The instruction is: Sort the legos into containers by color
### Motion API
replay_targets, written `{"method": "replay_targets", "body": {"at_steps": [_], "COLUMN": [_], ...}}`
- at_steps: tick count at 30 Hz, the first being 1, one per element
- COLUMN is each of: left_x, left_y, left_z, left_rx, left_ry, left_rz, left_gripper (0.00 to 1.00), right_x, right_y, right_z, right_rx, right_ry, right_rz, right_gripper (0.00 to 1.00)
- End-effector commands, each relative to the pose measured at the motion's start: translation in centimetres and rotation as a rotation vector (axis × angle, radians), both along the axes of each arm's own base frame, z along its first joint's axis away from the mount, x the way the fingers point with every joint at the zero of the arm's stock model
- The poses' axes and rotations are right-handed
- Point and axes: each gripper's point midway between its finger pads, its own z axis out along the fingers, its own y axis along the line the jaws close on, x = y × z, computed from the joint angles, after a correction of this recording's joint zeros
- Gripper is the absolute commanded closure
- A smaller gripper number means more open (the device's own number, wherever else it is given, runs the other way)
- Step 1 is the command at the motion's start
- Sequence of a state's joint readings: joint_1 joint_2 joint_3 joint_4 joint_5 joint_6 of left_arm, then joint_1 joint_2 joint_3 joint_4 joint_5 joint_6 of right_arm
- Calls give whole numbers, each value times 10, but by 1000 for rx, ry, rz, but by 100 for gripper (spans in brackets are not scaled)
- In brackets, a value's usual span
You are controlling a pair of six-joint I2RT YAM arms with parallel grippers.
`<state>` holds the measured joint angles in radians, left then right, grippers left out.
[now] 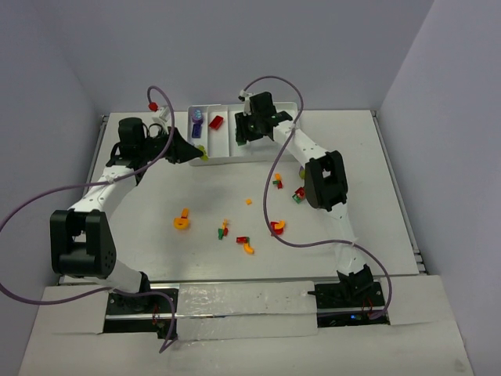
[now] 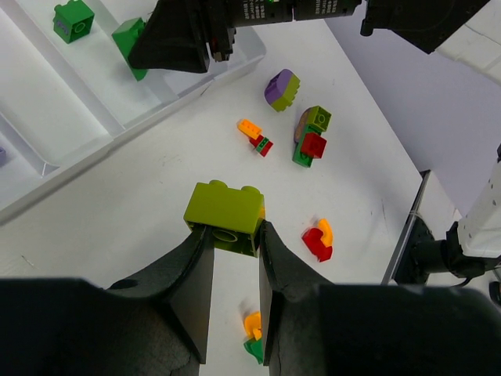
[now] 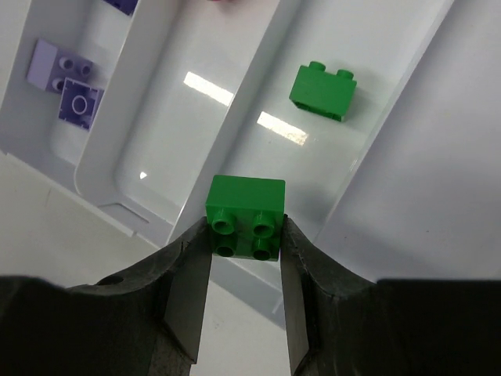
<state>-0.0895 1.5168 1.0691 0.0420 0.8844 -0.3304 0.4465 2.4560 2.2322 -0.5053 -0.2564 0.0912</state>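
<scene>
The right gripper [image 3: 244, 235], clamped on a dark green brick [image 3: 244, 205], hangs over the tray [image 3: 344, 164] at the worktop's [image 1: 376, 196] far edge, the left gripper [image 2: 235, 244] beside it clamping a lime brick [image 2: 225, 213]: placing step, which next calls for releasing each into its colour's compartment

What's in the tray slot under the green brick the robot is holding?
One other green brick lies in that slot of the white tray. The held green brick and the right end effector cover the slot's near end, so anything there is hidden.
</scene>
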Motion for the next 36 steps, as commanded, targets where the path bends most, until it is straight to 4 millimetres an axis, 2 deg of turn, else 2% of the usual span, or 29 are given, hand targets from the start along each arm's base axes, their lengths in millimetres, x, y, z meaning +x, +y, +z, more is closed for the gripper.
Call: {"method": "replay_targets", "body": {"at_steps": [1, 2, 3, 4, 8, 10, 12, 13, 14, 15, 17, 18, 19, 20, 21, 23, 24, 26, 27, 28, 31, 34, 35, 36], "left_x": [18, 20, 25, 29, 41, 51, 65, 76, 81, 87, 110, 119, 123, 131, 141, 157, 159, 175, 176, 181, 185, 190, 192, 195], "left_y": [2, 2, 2, 2, -1, -9, -24, -36, -54, -57, -85, -102, -113, -124, -136, -154, -168, -191, -200, -212, -239, -256, -257, -261], "left_z": [29, 30, 32, 32, 38, 43, 49, 50, 40, 47, 44, 42, 43, 36, 19, 27, 25, 2, -11, -8, -25, -46, -39, -46], "left_rx": [-9, -10, -9, -6, -7, 3, 26, 45, 60, 64, 87, 80, 72, 70, 73, 60, 54, 48, 51, 29, 18, 5, -7, -13], "left_ry": [-94, -96, -104, -108, -130, -156, -197, -220, -216, -242, -273, -281, -297, -296, -280, -319, -330, -326, -313, -332, -339, -333, -349, -352], "left_rz": [32, 38, 48, 59, 77, 87, 102, 117, 104, 120, 139, 129, 130, 129, 126, 139, 126, 108, 95, 85, 54, 39, 40, 39], "left_gripper": [100, 100, 100, 100, 100, 100, 100, 100, 100, 100, 100, 100, 100, 100, 100, 100, 100, 100, 100, 100, 100, 100, 100, 100], "right_x": [25, 25, 23, 22, 15, 10, 4, 3, -5, -9, -7, -17, -23, -29, -37, -51, -58, -77, -83, -92, -108, -115, -116, -118], "right_y": [2, 2, 3, 3, 3, 0, -16, -37, -53, -69, -132, -152, -180, -206, -230, -271, -286, -309, -316, -323, -333, -334, -333, -331], "right_z": [22, 22, 23, 25, 41, 70, 84, 106, 130, 144, 168, 179, 185, 188, 189, 176, 174, 175, 167, 170, 156, 150, 149, 143], "right_rx": [28, 32, 37, 40, 61, 94, 122, 154, 190, 209, 216, 208, 183, 155, 128, 76, 63, 45, 36, 28, 4, 2, 4, 7], "right_ry": [-97, -94, -88, -86, -79, -102, -89, -98, -110, -119, -166, -186, -204, -217, -226, -203, -198, -202, -185, -194, -170, -158, -156, -143], "right_rz": [-51, -48, -45, -44, -44, -51, -71, -113, -144, -172, -283, -313, -358, -400, -436, -488, -510, -540, -548, -555, -561, -560, -557, -547], "right_gripper": [36, 25, 6, 0, 0, 0, 0, 0, 0, 0, 0, 0, 0, 0, 0, 0, 0, 0, 0, 0, 0, 0, 0, 0]}}
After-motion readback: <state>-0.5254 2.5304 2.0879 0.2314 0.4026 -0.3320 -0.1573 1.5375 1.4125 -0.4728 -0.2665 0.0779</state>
